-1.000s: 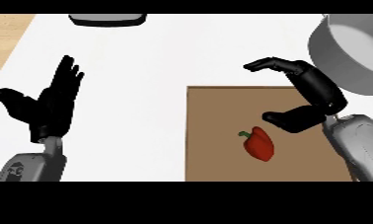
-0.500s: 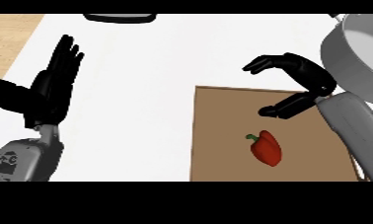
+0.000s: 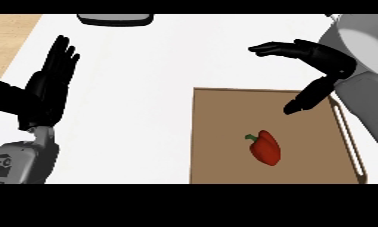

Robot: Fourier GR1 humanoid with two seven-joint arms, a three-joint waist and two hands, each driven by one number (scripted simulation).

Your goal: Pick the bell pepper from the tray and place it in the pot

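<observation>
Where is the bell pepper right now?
In the head view the bell pepper lies on the brown tray, lower right, nearer the robot than the open right hand, untouched; the pot is at the far right corner.

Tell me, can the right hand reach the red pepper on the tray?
Probably yes. The right hand hangs open over the far end of the tray, the bell pepper lies alone on it nearer the robot, and nothing stands between them.

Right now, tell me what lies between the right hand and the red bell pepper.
Head view: only bare surface of the flat brown tray lies between the black right hand and the red bell pepper.
</observation>
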